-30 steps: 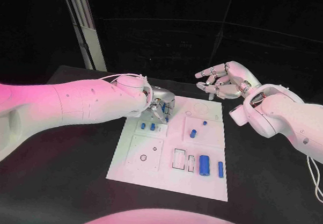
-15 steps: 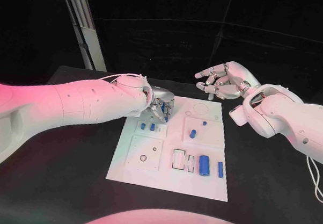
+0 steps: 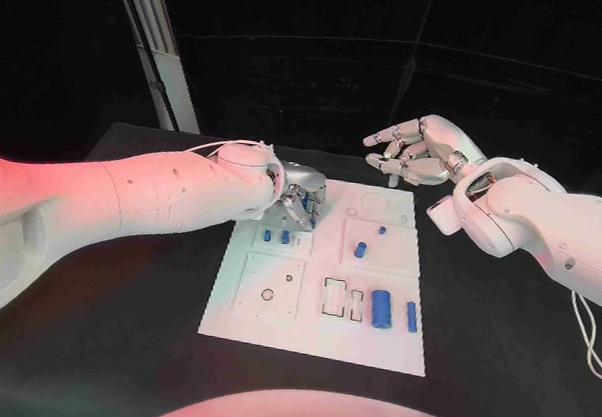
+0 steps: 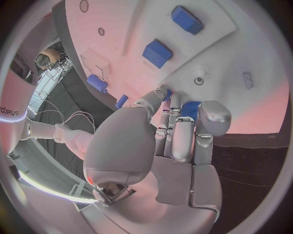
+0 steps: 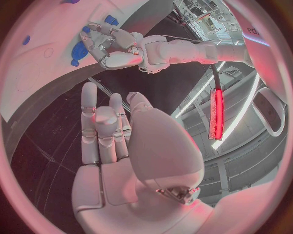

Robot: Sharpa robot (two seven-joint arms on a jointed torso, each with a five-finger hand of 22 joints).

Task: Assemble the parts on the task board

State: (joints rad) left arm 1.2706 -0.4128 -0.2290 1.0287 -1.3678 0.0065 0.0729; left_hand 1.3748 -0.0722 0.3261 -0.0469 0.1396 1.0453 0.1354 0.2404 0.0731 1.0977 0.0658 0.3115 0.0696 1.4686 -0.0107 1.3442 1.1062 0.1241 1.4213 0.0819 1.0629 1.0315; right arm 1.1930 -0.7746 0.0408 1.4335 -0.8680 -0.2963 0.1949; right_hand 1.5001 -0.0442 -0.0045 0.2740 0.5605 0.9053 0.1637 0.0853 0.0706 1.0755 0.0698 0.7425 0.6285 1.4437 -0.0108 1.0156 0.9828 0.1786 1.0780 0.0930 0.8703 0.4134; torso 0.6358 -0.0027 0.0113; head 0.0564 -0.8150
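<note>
The white task board (image 3: 374, 347) lies in the middle of the black table. My left hand (image 3: 299, 194) hovers over the board's far left corner, fingers curled in, pinching a small blue part (image 4: 190, 108) between thumb and fingers. Just nearer than that hand two short blue parts (image 3: 275, 235) stand side by side. A blue cylinder (image 3: 361, 249) and a smaller blue piece (image 3: 381, 229) sit further right. Two longer blue parts (image 3: 381, 305) lie near the board's front right. My right hand (image 3: 416, 150) is raised above the board's far edge, fingers spread, holding nothing.
A pale upright post (image 3: 152, 42) stands behind the table's far left corner. Bare black tabletop (image 3: 520, 332) stretches on both sides of the board. From the right wrist, my left hand (image 5: 116, 46) shows over the board (image 5: 36, 58).
</note>
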